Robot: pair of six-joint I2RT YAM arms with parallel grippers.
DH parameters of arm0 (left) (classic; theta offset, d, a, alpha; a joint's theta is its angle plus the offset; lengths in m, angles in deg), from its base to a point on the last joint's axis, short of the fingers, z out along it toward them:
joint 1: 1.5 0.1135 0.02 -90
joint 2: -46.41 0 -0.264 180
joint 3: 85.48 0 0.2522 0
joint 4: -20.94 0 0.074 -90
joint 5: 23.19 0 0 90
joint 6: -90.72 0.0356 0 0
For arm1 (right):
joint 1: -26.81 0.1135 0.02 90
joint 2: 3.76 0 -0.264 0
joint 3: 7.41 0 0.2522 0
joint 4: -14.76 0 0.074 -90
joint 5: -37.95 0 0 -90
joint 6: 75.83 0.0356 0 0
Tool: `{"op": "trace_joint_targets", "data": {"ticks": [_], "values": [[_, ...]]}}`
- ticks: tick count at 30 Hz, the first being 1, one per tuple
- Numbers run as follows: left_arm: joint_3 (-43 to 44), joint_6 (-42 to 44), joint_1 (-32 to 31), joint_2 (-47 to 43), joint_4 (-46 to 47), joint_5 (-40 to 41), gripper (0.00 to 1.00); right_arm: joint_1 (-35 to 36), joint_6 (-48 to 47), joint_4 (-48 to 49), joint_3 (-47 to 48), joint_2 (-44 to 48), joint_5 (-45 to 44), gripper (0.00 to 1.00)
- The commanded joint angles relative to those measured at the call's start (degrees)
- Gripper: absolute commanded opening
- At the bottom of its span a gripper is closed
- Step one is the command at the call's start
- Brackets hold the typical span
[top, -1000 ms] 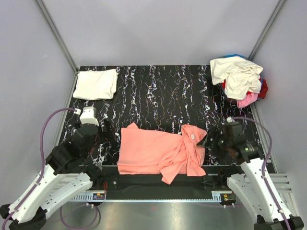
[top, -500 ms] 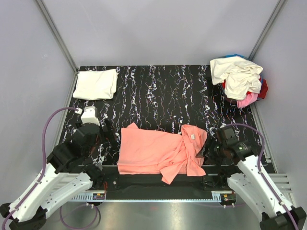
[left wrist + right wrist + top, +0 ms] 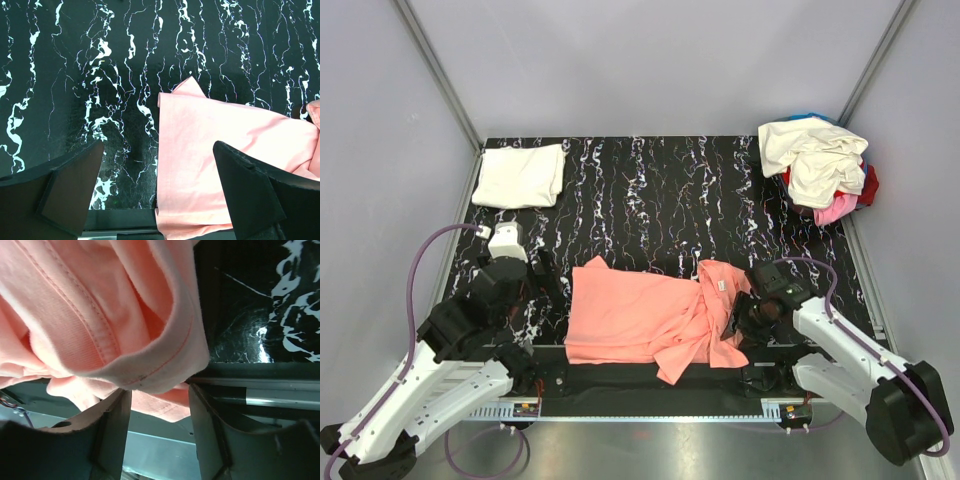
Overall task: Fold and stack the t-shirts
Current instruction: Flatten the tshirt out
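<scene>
The salmon-pink t-shirt lies along the table's near edge, long axis left-right, its bunched collar end to the right. The right gripper straddles a fold at that end; I cannot tell whether it pinches the fold. The left gripper hovers, spread wide, over bare tabletop just left of the shirt. Behind, the tabletop runs to a folded white t-shirt and a heap of t-shirts in the far corners.

Robotics lab, enclosed test cell. Plain grey wall panels on three sides, joined by bare aluminium struts. Black marble-pattern tabletop serves as work surface. Two white robot arms, left arm and right arm, bolted at near edge beside metal rail. Purple cable loops along left arm. Only goods inside: salmon-pink t-shirt spread on tabletop, folded white t-shirt in far left corner, heap of t-shirts in far right corner.
</scene>
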Motion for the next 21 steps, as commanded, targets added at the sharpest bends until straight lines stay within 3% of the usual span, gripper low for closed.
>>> {"op": "trace_joint_targets", "data": {"ticks": [1,4,8,11,15,21], "values": [[1.06,-0.57,0.19,-0.42,1.26,1.84,0.99,1.57,0.42,3.44,-0.09,-0.58,-0.05,0.55],[1.06,-0.57,0.28,-0.51,1.26,1.84,0.99,1.66,0.33,4.23,-0.17,-0.93,-0.58,0.50],[1.06,-0.40,0.54,-0.42,1.44,1.66,0.99,1.66,0.86,7.04,0.26,-2.51,-0.14,0.30],[0.97,-0.40,0.63,-0.42,1.44,1.58,0.99,1.75,0.60,8.71,1.40,-5.58,0.74,0.26],[0.97,-0.31,0.72,-0.51,1.35,1.58,0.99,2.36,0.42,8.80,1.67,-6.29,0.83,0.00],[0.97,-0.22,0.98,-0.42,1.62,1.31,0.99,3.24,2.17,5.99,1.93,-1.38,1.44,0.00]]}}
